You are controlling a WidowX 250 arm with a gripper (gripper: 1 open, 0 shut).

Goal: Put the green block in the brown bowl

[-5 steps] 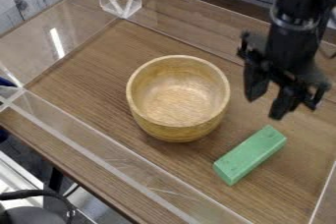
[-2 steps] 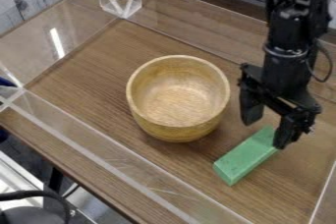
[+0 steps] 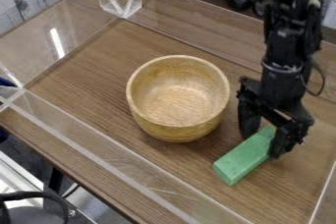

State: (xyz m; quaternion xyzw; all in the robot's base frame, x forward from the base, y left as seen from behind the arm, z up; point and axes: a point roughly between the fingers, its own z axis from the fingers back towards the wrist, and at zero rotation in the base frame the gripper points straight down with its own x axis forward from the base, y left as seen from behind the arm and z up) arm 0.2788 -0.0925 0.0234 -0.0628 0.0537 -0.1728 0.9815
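Green block (image 3: 250, 157) and brown bowl (image 3: 179, 97) are what we are working with, on a wooden table (image 3: 92, 71) fenced by a clear plastic wall (image 3: 79, 135). We take the bowl first, the biggest loose piece: it sits upright and empty near the middle of the table. The block lies flat on the wood to the right of the bowl and a little nearer to us, close beside it but apart, and not in it. We have the gripper (image 3: 272, 133) pointing down over the far end of the block, its jaws spread wide with one finger on either side of that end; we judge this to be the reach for the pick, with nothing gripped yet. Next we need to settle fully around the bar, close on it, lift clear of the bowl's thick rim, carry it left and release. We cannot tell whether the fingertips touch the block or the table, since the gripper hides the bar's far end.
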